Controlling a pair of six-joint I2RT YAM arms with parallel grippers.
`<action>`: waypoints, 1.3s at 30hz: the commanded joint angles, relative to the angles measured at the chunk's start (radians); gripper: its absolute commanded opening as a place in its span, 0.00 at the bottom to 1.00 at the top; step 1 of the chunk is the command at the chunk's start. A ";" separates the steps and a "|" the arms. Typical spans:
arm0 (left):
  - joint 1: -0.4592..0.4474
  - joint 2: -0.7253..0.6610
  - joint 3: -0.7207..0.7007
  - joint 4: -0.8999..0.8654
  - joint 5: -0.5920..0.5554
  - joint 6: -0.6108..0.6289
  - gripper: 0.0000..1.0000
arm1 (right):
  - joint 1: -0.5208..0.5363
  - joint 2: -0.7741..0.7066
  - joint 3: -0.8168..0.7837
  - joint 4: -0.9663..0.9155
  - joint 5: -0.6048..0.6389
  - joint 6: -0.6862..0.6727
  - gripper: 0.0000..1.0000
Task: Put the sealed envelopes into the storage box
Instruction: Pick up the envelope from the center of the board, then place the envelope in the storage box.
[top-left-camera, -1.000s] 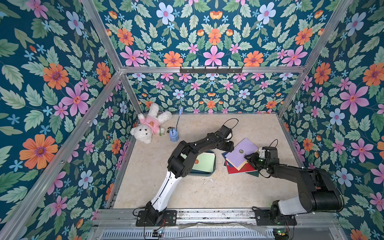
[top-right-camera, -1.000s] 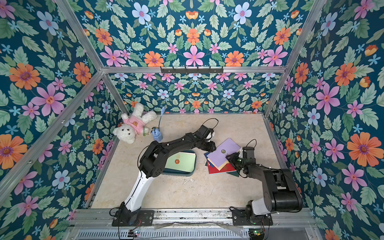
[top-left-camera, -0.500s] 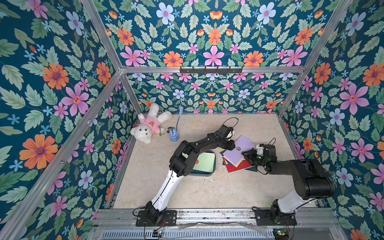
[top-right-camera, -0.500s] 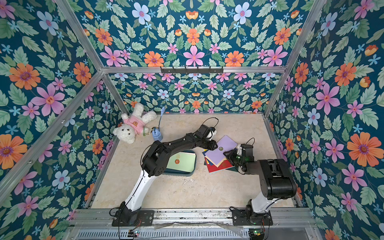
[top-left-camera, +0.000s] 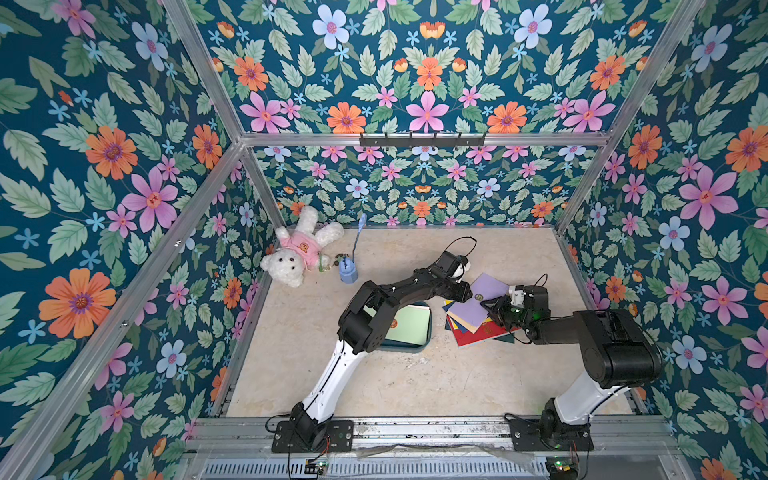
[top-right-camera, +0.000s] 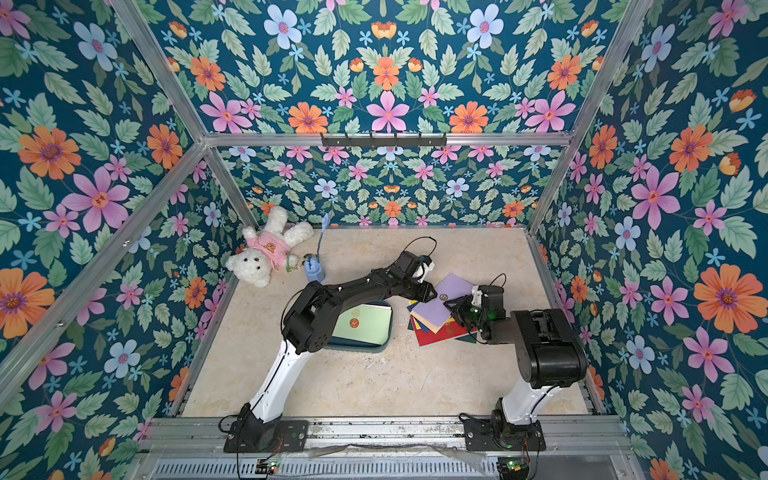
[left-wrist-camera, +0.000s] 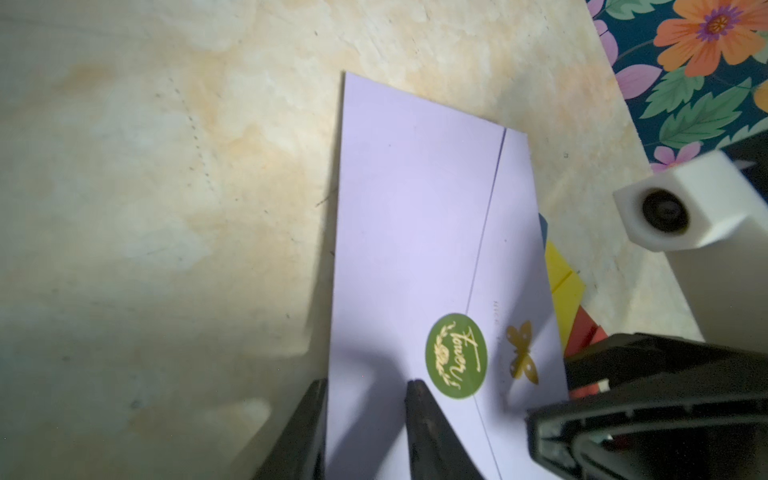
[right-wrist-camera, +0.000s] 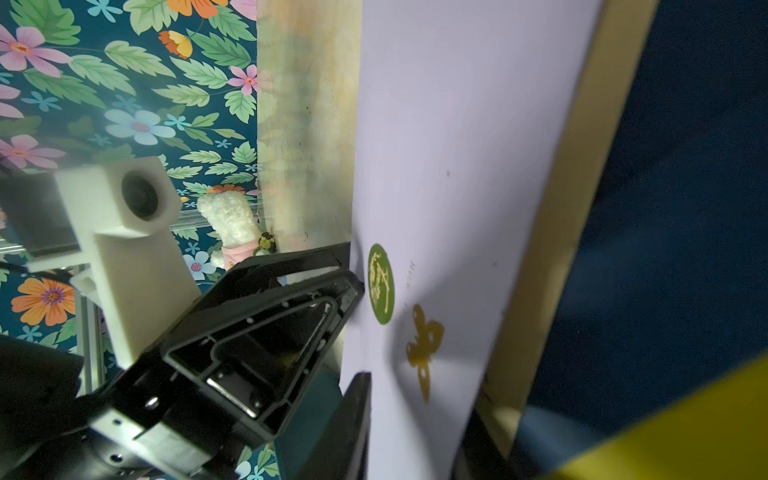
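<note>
Atop pile (top-left-camera: 471, 338), lilac envelope (top-left-camera: 469, 308) runs near-left to far-right; left fingers (left-wrist-camera: 422, 419), right fingers (right-wrist-camera: 359, 415) narrow.

Both top views sit high at the front, above the arm bases, and look steeply down on the whole surface (top-left-camera: 374, 386) from far off (a stereo pair, nearly identical). The left wrist camera peers past the left jaws, very close, along the lilac envelope (left-wrist-camera: 415, 208) toward the right wrist camera housing (left-wrist-camera: 681, 208). The right wrist camera, equally close, looks past the right jaws across the same envelope toward the left wrist camera housing (right-wrist-camera: 124, 195). Both share its green seal (left-wrist-camera: 456, 356).
</note>
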 joint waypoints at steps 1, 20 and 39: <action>-0.003 0.000 -0.007 -0.128 0.016 -0.003 0.38 | 0.002 -0.015 0.013 -0.009 -0.002 -0.010 0.17; 0.213 -0.699 -0.511 0.013 -0.219 -0.036 0.52 | 0.184 -0.397 0.458 -0.715 0.273 -0.807 0.00; 0.325 -1.409 -1.016 -0.205 -0.634 0.012 0.57 | 0.678 0.133 1.222 -1.503 0.397 -1.608 0.00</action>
